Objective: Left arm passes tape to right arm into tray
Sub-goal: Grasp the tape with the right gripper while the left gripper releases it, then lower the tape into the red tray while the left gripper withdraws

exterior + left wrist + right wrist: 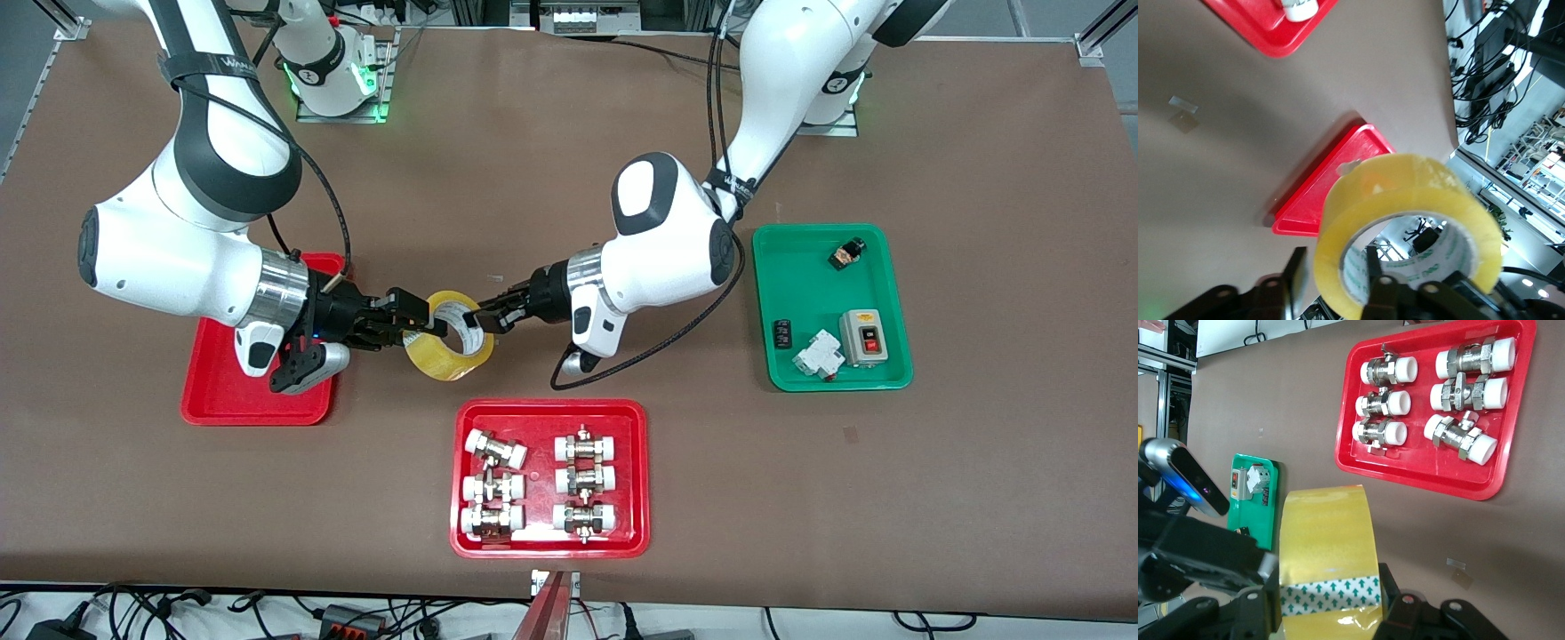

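Note:
The tape (449,347) hangs in the air between the two grippers, over the bare table beside the plain red tray (213,400). My right gripper (416,322) is shut on the tape, its fingers pressing on the roll's two flat sides (1328,540). My left gripper (484,317) straddles the roll's wall, one finger inside the white core and one outside. In the left wrist view (1333,253) a sliver of table shows between the outer finger (1296,280) and the tape (1405,193), so it stands open. The tray (1318,200) lies under the right arm's wrist.
A red tray of white-capped metal fittings (462,533) lies nearer the front camera than the tape and shows in the right wrist view (1351,463). A green tray (773,356) with switches and small parts lies toward the left arm's end.

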Motion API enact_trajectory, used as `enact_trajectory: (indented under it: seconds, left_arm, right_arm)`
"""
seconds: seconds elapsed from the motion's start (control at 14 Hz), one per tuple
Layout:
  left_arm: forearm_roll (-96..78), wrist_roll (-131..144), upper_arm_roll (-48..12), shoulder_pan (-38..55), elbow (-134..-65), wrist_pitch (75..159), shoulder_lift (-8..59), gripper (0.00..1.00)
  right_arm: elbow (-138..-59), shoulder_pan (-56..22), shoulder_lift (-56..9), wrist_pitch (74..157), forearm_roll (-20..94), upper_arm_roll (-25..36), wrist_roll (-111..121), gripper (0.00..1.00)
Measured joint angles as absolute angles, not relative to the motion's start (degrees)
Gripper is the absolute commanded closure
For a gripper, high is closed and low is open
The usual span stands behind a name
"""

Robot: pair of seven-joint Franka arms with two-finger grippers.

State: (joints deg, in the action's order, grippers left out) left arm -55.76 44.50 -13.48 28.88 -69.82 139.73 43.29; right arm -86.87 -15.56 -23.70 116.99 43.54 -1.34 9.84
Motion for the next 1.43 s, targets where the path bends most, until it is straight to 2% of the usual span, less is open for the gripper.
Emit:
enact_trajectory:
  seconds: [0.21,0.36,0.5,0.64,0.79,1.0,1.29,1.36,1.43]
  left_arm:
    - [-55.12,44.48,-12.98,25.26,-69.39,139.58,41.87,0.00]
    - [-54.44,44.48,-12.80,21.45,-69.62,135.86,40.21,0.00]
    - [-50.19,44.36,-12.68,16.80,-70.01,127.22,38.78,0.00]
    - [-37.60,43.74,-12.81,12.33,-69.83,116.03,36.62,0.00]
    - [-24.00,43.63,-12.98,10.01,-69.75,105.41,31.99,0.00]
    - [-13.78,43.73,-12.62,7.23,-69.89,88.72,25.43,0.00]
    - [-4.08,41.90,-12.06,-0.66,-70.13,79.09,21.27,0.00]
    - [-1.40,40.38,-12.10,-1.20,-70.28,77.55,20.59,0.00]
    - [0.01,38.56,-12.21,-1.20,-70.70,76.76,19.97,0.00]
  right_arm:
    - [-86.84,-15.54,-23.71,116.99,43.32,-1.24,9.84,1.00]
    - [-86.92,-14.49,-23.98,115.74,41.94,-0.59,9.87,1.00]
    - [-87.10,-10.84,-25.02,110.27,40.28,-0.11,12.37,1.00]
    - [-87.82,-5.25,-26.89,105.30,39.80,0.24,18.42,1.00]
    - [-89.63,0.91,-28.95,102.44,39.11,0.36,26.58,1.00]
    - [-92.10,7.48,-31.81,100.65,38.59,0.41,38.35,1.00]
    - [-93.40,12.74,-35.51,99.84,36.18,0.40,48.81,1.00]
    - [-93.80,13.29,-36.03,99.88,35.52,0.39,50.31,0.98]
    - [-94.08,13.54,-36.51,100.00,34.89,0.39,51.63,0.89]
